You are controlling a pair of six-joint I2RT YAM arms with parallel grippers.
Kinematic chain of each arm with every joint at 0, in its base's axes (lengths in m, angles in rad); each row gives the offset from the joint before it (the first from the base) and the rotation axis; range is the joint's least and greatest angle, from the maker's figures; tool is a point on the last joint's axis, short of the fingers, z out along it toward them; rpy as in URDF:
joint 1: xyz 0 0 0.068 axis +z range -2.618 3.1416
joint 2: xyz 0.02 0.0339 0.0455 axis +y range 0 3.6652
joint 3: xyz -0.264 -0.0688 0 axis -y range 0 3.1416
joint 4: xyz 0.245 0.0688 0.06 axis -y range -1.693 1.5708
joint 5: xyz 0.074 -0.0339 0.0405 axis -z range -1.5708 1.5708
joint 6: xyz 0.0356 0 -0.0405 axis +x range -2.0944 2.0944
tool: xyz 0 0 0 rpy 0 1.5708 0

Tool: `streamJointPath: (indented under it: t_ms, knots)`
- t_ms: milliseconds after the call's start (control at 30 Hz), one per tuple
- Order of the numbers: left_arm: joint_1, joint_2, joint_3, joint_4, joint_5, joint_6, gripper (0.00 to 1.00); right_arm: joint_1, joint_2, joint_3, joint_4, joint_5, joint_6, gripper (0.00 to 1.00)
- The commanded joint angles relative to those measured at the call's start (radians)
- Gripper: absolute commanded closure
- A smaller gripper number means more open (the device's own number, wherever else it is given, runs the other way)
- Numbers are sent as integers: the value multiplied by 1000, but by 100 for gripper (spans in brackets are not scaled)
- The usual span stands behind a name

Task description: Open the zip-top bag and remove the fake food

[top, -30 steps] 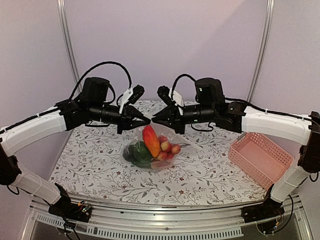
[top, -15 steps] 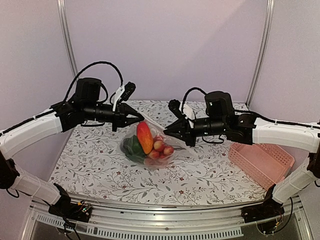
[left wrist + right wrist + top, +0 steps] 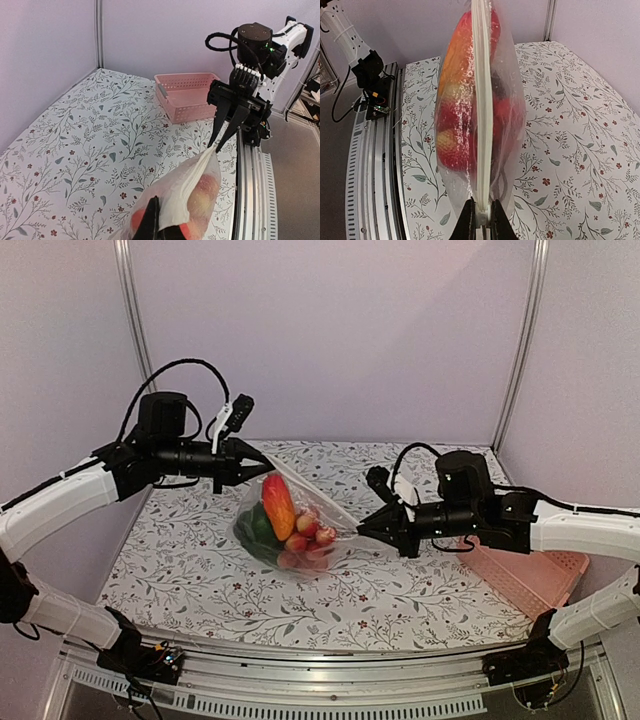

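Both arms have drawn apart, the right gripper (image 3: 362,530) dropping right and nearer. From above, the clear, crinkly zip-top bag (image 3: 305,502) stretches from it to the left gripper (image 3: 262,469) mid-scene, small plastic fake food (image 3: 285,525) sagging inside. Left wrist: left gripper clenched on one corner, the bag's mouth running toward the right arm. Right wrist: jaws pinch the near end of the white zip strip (image 3: 481,100).

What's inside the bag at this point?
An orange-red piece, a green piece and small red fruits show through the bag. Anything packed behind or under them is hidden.
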Motion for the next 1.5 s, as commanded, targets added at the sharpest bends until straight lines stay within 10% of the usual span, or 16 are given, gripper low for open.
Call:
streamJointPath:
  t_ms: [0, 667, 933, 1467]
  knots:
    - [54, -43, -7, 93, 2, -14, 100, -13, -29, -49, -99, 28, 25, 100]
    - [91, -18, -3, 117, 92, -24, 100, -15, -66, -65, -142, -46, 41, 98]
    - [6, 68, 72, 31, 129, 46, 100, -13, 60, 174, -167, -100, 18, 56]
    - [-34, 108, 115, 0, 129, 67, 100, -13, 256, 423, -215, -58, 7, 62]
